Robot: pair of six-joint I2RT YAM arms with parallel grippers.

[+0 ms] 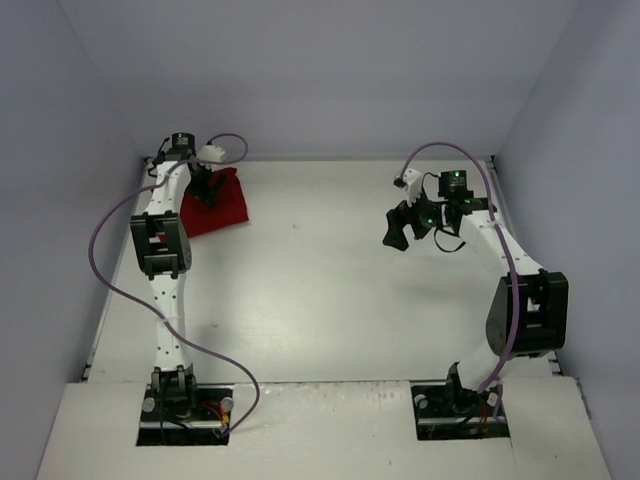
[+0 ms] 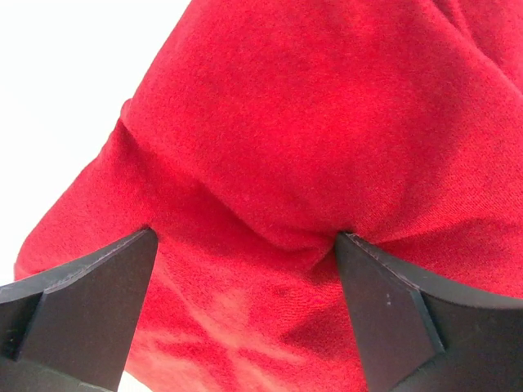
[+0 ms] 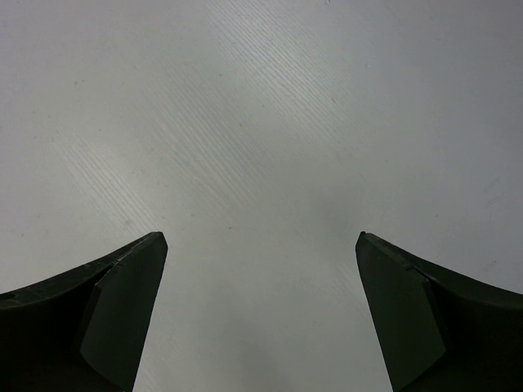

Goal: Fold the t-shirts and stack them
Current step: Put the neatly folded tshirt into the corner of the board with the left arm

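Far left on the table (image 1: 330, 290), the folded red t-shirt (image 2: 270, 122) lies directly under the left gripper (image 2: 245, 241)
Its jaws stand wide, tips touching cloth; the right gripper (image 3: 261, 241), also spread, hangs well apart, so the left is nearer

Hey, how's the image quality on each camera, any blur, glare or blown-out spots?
Top view: soft even light, sharp throughout. Left wrist view: the t-shirt is crisp, but the table at upper left is blown out white. Right wrist view: dim and grey, the right claw nearly silhouetted.
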